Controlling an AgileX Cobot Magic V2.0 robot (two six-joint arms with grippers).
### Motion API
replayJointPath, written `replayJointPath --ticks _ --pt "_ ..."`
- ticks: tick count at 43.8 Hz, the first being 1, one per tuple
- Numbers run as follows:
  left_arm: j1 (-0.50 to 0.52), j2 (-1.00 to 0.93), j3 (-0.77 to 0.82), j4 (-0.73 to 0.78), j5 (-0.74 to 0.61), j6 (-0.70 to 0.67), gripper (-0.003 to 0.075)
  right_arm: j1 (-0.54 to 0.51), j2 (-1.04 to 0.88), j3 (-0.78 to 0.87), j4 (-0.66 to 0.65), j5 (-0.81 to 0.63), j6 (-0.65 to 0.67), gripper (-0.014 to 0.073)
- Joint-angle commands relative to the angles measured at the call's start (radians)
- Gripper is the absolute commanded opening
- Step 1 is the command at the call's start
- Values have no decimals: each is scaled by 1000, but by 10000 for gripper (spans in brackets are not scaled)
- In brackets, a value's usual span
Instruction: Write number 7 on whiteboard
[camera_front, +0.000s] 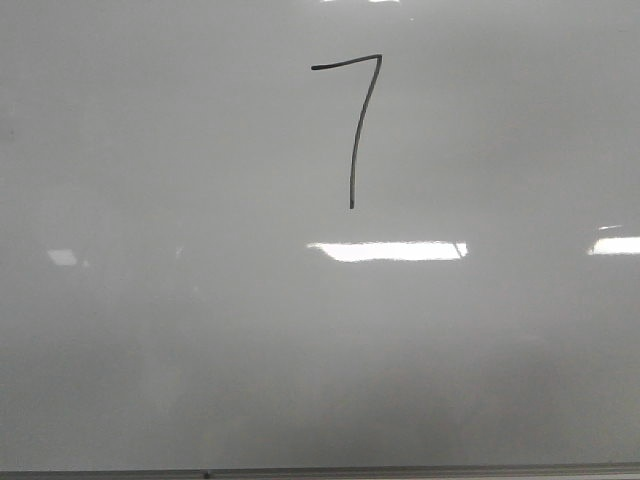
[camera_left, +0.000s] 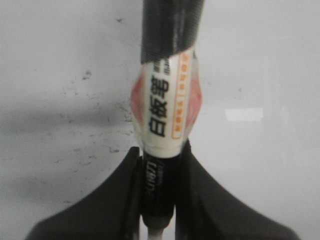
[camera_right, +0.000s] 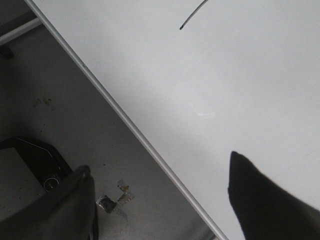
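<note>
One number 7 (camera_front: 355, 125) sits near the whiteboard's (camera_front: 150, 350) top edge. Its ink smears easily, so don't touch. The left gripper (camera_left: 159, 200) squeezes a light marker (camera_left: 165, 107); the right gripper (camera_right: 160, 200) is wide apart.

glossy whiteboard (camera_front: 150, 350), seemingly metal edge strip (camera_right: 135, 131)

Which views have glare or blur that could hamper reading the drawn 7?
Front view: bright rectangular reflections on the whiteboard sit below the number 7, which stays sharp and legible. Left wrist view: the marker in the left gripper is soft and blurred. Right wrist view: clear, only the stroke's end shows; the right gripper is dark.
</note>
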Motion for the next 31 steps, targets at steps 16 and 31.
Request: replayJointPath --ticks 16,31 --pt "-1 146 -51 -58 -188 -10 83 -6 -7 -29 16 -42 2 573" --pt "-1 185 -118 -58 -98 -10 335 -6 -7 -29 17 -41 2 573"
